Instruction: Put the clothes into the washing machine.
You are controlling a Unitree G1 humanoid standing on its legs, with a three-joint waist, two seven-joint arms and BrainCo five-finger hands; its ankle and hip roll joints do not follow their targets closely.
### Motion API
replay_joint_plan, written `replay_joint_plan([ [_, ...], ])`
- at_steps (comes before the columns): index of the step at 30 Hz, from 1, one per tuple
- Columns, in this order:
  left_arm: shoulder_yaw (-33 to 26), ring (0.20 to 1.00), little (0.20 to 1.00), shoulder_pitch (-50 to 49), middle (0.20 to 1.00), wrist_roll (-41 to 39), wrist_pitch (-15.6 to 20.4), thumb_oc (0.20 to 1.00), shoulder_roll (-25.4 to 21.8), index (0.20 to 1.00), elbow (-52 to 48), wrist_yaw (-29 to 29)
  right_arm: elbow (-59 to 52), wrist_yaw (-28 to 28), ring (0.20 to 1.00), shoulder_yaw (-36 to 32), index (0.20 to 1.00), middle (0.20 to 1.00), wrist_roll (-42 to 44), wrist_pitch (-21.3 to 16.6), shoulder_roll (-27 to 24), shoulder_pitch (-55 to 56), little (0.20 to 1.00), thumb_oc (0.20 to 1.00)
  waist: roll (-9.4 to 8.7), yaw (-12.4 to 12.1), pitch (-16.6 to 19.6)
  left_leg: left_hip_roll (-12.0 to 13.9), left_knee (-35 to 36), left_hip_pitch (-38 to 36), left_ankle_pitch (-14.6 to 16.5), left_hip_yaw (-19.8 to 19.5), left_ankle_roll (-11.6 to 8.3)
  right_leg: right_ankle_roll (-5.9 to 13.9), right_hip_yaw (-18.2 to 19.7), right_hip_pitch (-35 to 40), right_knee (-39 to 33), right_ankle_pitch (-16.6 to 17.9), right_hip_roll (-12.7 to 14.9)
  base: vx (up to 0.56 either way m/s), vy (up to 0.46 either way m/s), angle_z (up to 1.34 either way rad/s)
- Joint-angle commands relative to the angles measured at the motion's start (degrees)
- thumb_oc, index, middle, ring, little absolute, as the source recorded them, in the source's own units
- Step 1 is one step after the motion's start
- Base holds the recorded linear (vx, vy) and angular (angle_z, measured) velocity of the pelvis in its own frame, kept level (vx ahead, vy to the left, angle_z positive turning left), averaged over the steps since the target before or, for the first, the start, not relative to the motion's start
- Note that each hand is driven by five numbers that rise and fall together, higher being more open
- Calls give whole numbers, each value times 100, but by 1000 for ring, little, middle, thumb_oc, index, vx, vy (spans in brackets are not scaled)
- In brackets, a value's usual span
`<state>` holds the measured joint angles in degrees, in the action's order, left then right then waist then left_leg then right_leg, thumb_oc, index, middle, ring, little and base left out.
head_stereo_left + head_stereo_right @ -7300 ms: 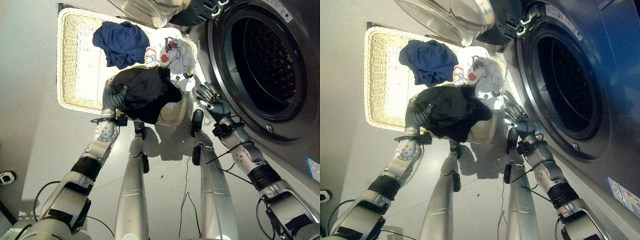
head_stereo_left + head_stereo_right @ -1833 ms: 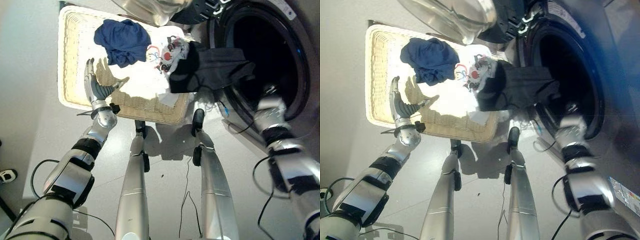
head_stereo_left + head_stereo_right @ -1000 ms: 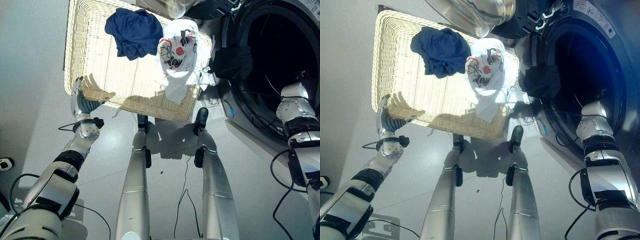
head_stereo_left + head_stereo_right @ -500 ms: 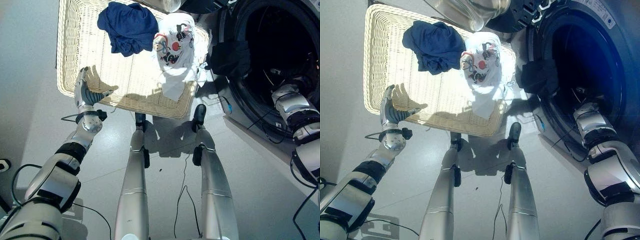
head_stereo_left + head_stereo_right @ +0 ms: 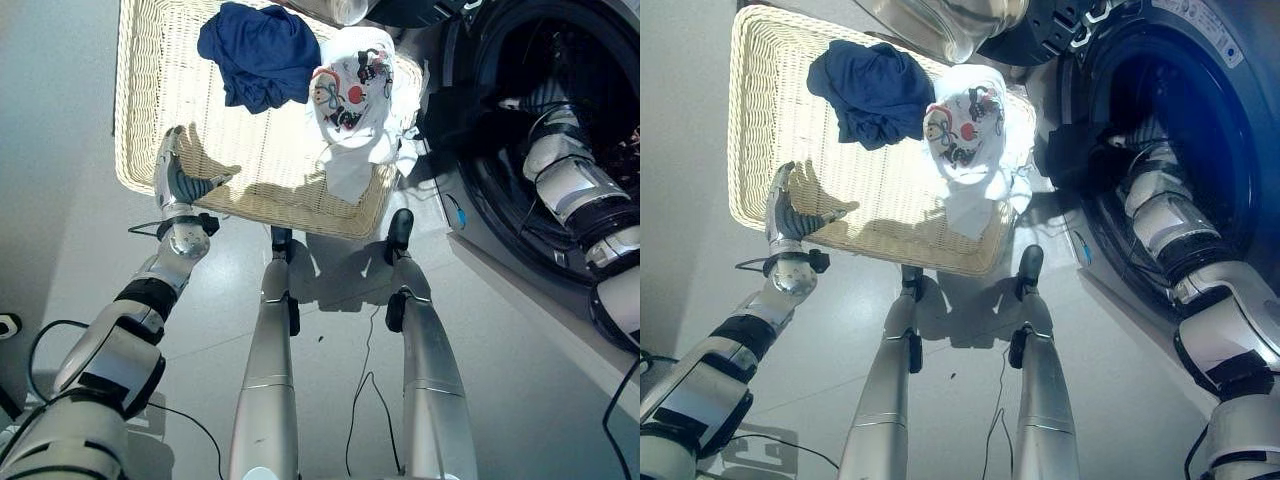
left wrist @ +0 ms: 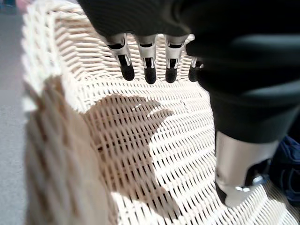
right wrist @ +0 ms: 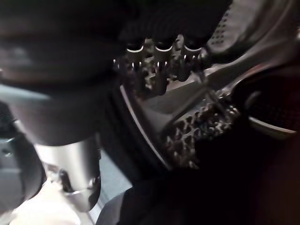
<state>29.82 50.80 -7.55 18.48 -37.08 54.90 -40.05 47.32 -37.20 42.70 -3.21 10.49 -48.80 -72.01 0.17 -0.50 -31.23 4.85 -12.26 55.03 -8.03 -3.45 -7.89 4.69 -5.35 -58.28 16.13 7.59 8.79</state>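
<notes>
Now right robot hand (image 7: 154,56), fingers straight, deep in the washing machine (image 5: 600,60) at right with the black garment (image 5: 1072,152) on its rim; left robot hand (image 5: 178,180) open over basket (image 5: 140,110); blue garment (image 5: 258,52) probably next.

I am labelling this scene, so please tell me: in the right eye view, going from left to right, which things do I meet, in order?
Left hand → blue garment in the wicker basket → white printed garment → black garment at the washing machine opening.
</notes>
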Motion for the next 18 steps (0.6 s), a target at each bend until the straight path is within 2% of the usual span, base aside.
replay_joint_plan([
  [1,-182,1000,1000,140,1000,92,-37,1000,17,1000,41,-218,-341,96,1000,223,1000,1000,-641,-98,-314,48,1000,1000,-109,-33,144,-617,-214,-30,338,281,471,306,-563,32,126,2,-433,0,0,0],
  [11,-160,1000,1000,288,1000,230,-133,1000,175,1000,89,-246,-468,538,1000,538,1000,1000,-1413,-346,-1,267,1000,1000,-89,-45,144,-634,-210,34,288,255,455,302,-573,-51,178,2,-413,0,0,0],
  [18,-93,1000,1000,464,1000,245,-105,1000,257,1000,247,-170,187,676,1000,842,1000,1000,-1981,-467,227,191,1000,1000,-36,-81,144,-660,-225,67,255,246,449,304,-565,-88,177,36,-404,0,0,1],
])
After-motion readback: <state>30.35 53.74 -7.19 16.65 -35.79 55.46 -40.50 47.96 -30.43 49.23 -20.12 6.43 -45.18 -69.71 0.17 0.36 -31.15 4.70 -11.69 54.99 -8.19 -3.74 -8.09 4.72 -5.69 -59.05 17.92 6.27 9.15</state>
